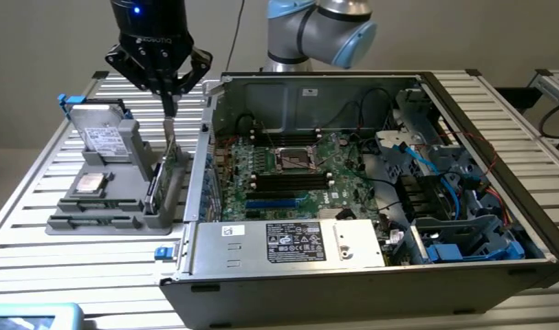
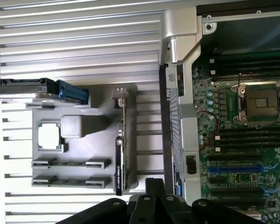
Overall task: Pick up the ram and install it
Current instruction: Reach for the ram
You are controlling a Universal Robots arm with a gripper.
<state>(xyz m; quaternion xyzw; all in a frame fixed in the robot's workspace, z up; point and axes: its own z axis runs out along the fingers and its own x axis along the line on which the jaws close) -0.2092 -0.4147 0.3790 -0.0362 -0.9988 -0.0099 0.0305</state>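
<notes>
Two ram sticks lie side by side in the front slots of a grey holder, the nearer ram stick beside the other one. My gripper hangs shut above the holder, over its edge nearest the computer case, with nothing seen between its fingers. Just below it a green expansion card with a metal bracket stands upright in the holder. The open case holds the motherboard, whose black memory slots lie beside the processor socket.
A silver hard drive and a processor chip also sit in the holder. The case wall rises between holder and motherboard. Cables and blue drive bays crowd the case on the exterior view's right.
</notes>
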